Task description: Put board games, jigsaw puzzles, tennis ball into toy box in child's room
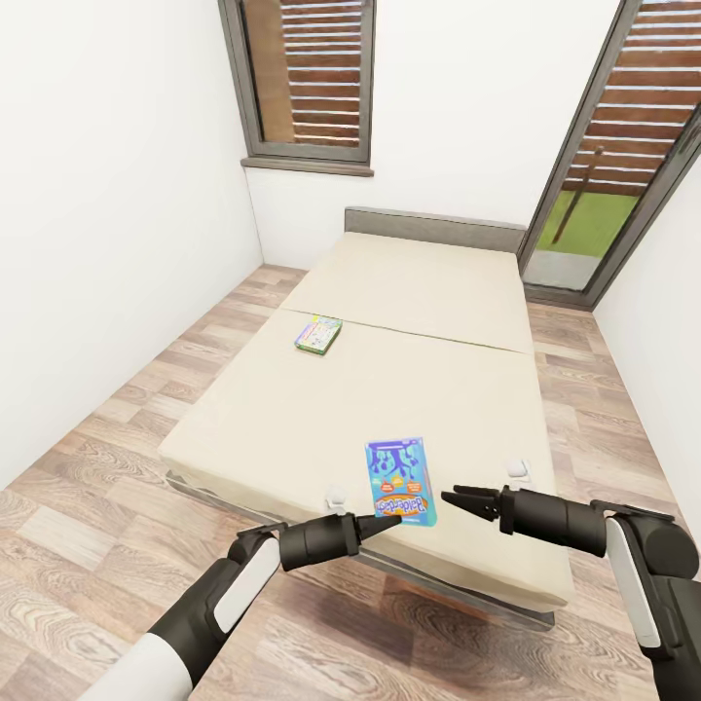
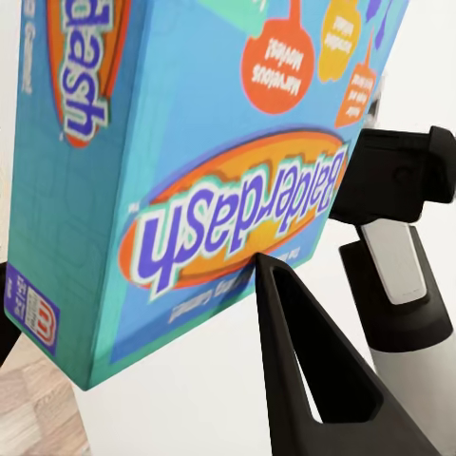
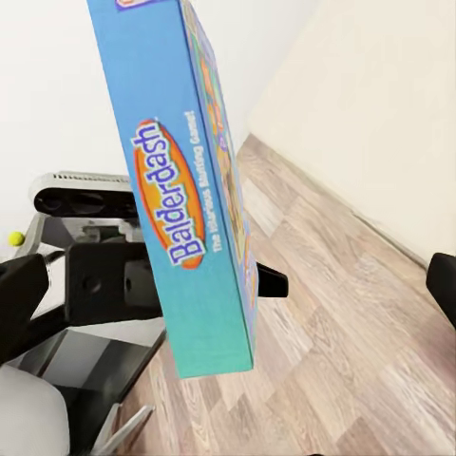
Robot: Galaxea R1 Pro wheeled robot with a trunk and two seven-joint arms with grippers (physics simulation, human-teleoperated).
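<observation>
Your left gripper has its fingers clamped on the blue flat cardboard "Balderdash" game box above the beige bed. Your right gripper stands beside it, fingers apart. The head view alone shows the green box mid-bed.

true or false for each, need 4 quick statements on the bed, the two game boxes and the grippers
1. A blue game box is at the left gripper fingertips. True.
2. The right gripper is shut on the blue box. False: it is open, beside the box.
3. A second game box lies further up the bed. True.
4. The second box is on the floor. False: it rests on the mattress.
</observation>
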